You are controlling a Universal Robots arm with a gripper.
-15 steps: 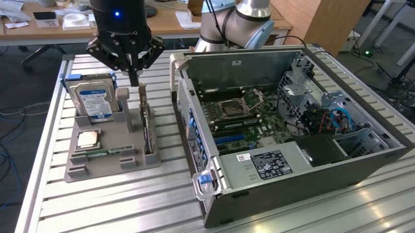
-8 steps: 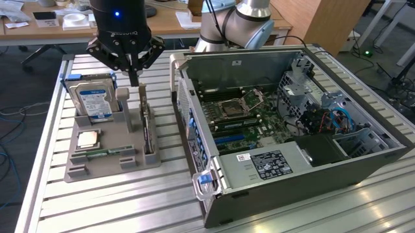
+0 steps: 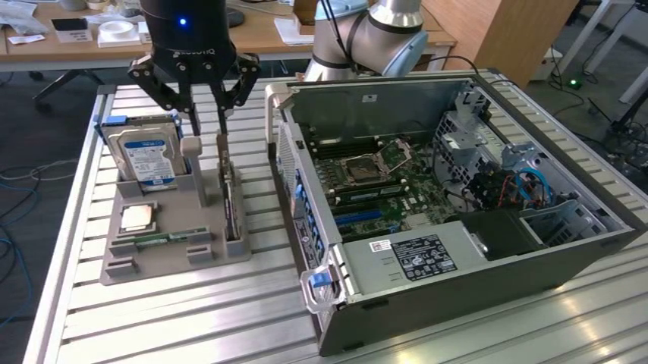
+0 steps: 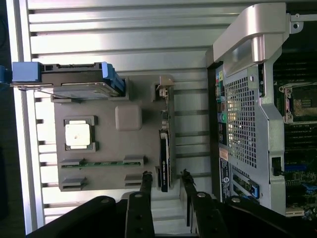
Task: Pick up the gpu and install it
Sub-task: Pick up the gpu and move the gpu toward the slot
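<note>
The gpu [image 3: 231,199] stands on edge in a slot of the grey holder [image 3: 167,267], a thin dark card with a silver bracket at its far end. In the wrist view the gpu [image 4: 164,159] runs straight between my two fingers. My gripper [image 3: 206,130] hangs directly over the card's middle with its jaws open. The fingers [image 4: 146,181] stand on either side of the card with a gap to it. Nothing is held.
The grey holder [image 4: 130,144] also carries a silver hard drive [image 3: 150,155], a CPU [image 3: 136,218] and a RAM strip [image 3: 162,240]. The open computer case [image 3: 445,282] lies close to the exterior view's right of the holder, its motherboard [image 3: 375,182] exposed. Slatted metal table [image 3: 182,318] underneath.
</note>
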